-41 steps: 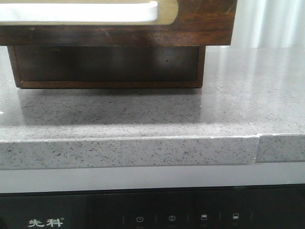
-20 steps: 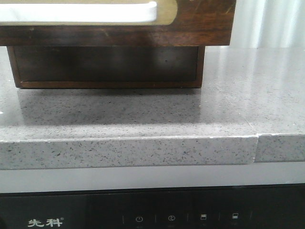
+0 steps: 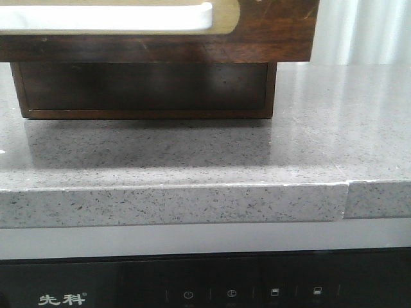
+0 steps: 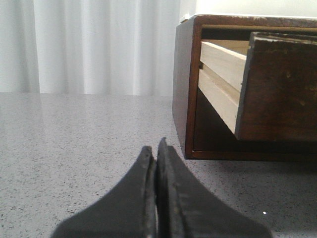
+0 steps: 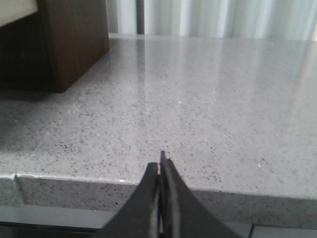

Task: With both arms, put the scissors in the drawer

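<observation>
Currently, your left gripper (image 4: 156, 148) sits low over the counter (image 3: 192, 154) with its jaws pressed together and nothing between them. Your right gripper (image 5: 159, 171) is likewise closed and empty, positioned near the counter's front edge. Neither arm shows in the front view.

The drawer (image 4: 277, 89) stands pulled out from its cabinet (image 4: 185, 84); the left wrist view shows its pale side wall exposed and its dark front well clear of the cabinet face. In the front view the drawer front (image 3: 276, 25), with its white piece (image 3: 109, 16), overhangs the recess below.

Note that the scissors appear in none of the three views. You cannot confirm from here whether they lie inside the drawer or somewhere off camera. Judged on that alone, the task's stage is uncertain: either the drop is done and only the closing remains, or the pickup has not begun.

Risks as I assess them:
- Pushing the drawer shut without verifying its contents would end the task with the scissors outside.
- The left gripper is close to the cabinet's side; a forward move could strike the cabinet corner and shift the whole unit.
- A push off-centre on the wide front could skew and jam the drawer.
- The right gripper, so near the counter edge, could clip it if lowered.
</observation>
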Robot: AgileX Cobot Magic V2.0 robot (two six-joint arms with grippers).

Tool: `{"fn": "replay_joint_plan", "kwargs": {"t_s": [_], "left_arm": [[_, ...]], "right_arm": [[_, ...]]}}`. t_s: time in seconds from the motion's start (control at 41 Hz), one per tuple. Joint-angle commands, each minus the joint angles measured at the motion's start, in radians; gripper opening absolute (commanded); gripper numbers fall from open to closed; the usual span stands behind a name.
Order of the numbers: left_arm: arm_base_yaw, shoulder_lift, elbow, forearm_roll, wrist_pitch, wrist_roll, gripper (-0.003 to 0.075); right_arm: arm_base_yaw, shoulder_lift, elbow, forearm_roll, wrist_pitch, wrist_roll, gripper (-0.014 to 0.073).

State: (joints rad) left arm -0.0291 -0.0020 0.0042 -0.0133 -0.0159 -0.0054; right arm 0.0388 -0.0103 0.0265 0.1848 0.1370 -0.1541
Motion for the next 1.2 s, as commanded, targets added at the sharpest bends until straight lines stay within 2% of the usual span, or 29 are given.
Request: {"fn": "replay_joint_plan", "kwargs": {"t_s": [0.0, 0.463, 0.537, 0.732, 1.171], "left_arm": [[-0.004, -0.019, 0.024, -0.009, -0.083, -0.009, -0.002], [-0.004, -0.019, 0.024, -0.009, -0.083, -0.009, -0.002], [-0.004, -0.019, 0.024, -0.009, -0.083, -0.009, -0.002], [-0.004, -0.019, 0.024, -0.009, -0.083, -0.009, -0.002], [-0.004, -0.019, 0.024, -0.009, -0.083, -0.009, -0.002]], "right_arm": [[-0.003, -0.018, 0.0, -0.002, -0.099, 0.0, -0.0067], [-0.004, -0.017, 0.0, -0.002, -0.112, 0.0, -0.0067], [-0.004, -0.017, 0.0, -0.038, -0.137, 0.03, -0.0067], [-0.005, -0.017, 0.0, -0.219, -0.221, 0.207, -0.0067], [-0.01, -0.017, 0.0, -0.223, -0.226, 0.213, -0.0067]]}}
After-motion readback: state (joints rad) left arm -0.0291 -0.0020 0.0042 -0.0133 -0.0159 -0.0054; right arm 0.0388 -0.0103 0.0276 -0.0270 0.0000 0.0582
